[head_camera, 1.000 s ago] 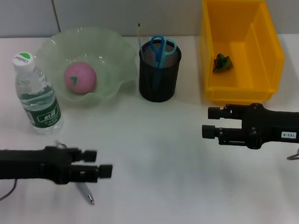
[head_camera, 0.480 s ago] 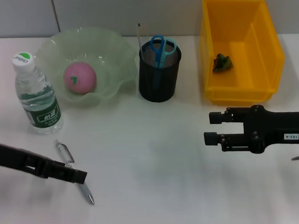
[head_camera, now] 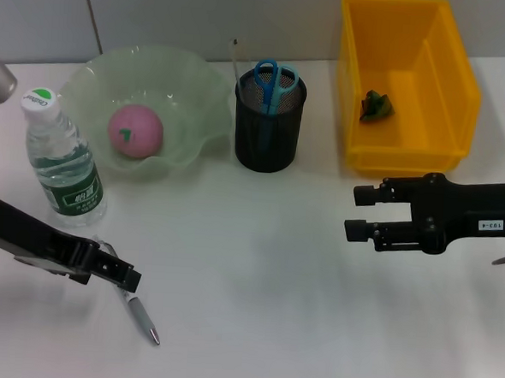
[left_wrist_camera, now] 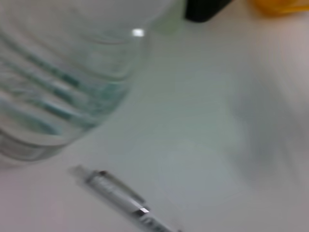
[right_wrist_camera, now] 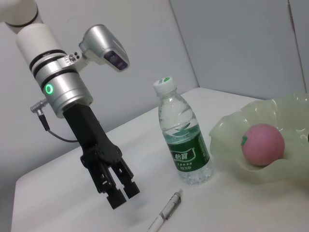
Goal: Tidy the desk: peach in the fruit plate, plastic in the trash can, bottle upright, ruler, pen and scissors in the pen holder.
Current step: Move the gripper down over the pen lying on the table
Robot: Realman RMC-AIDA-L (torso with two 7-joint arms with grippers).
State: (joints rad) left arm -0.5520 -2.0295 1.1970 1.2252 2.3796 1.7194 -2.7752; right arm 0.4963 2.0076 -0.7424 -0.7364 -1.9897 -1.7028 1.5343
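On my right arm's black link (head_camera: 478, 223) there is a small white sticker, and I read it as "103-4". The clear plastic water bottle with the white cap (head_camera: 64, 162) wears a green label with white Chinese characters, seen best from my right wrist (right_wrist_camera: 186, 153), but I cannot make them out. Its cap carries a green mark that I cannot read either.
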